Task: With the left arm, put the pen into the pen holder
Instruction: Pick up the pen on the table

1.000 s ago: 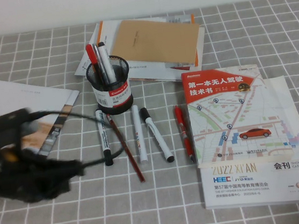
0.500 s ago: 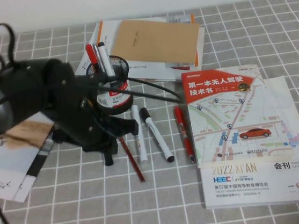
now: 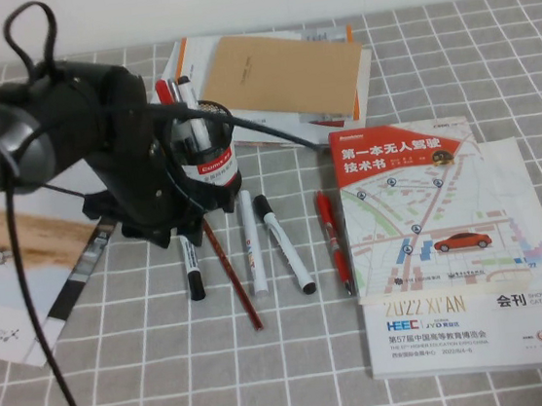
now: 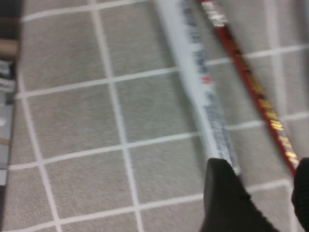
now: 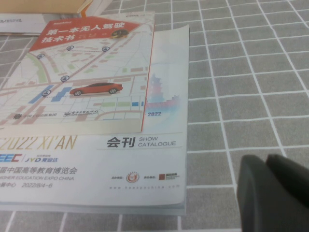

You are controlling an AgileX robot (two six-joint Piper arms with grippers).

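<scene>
We see the checked tablecloth [image 3: 490, 60] bearing a show catalogue [image 3: 455, 270] on the right. Our left arm [image 3: 77, 137] reaches in low, its left gripper [image 3: 182, 235] over the pen [image 3: 191, 268], which lies flat just beside a red pencil [image 3: 230, 276] in front of the pen holder [image 3: 210, 166]; its fingers [image 4: 227, 203] are still above the barrel, spread, grasping nothing. The right gripper [image 5: 275, 193] hovers near the catalogue's corner, fingers closed, empty.

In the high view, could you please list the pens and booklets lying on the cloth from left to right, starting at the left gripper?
Left gripper → the pen → red pencil → all-white pen → black-capped marker → red pen → catalogue.
</scene>
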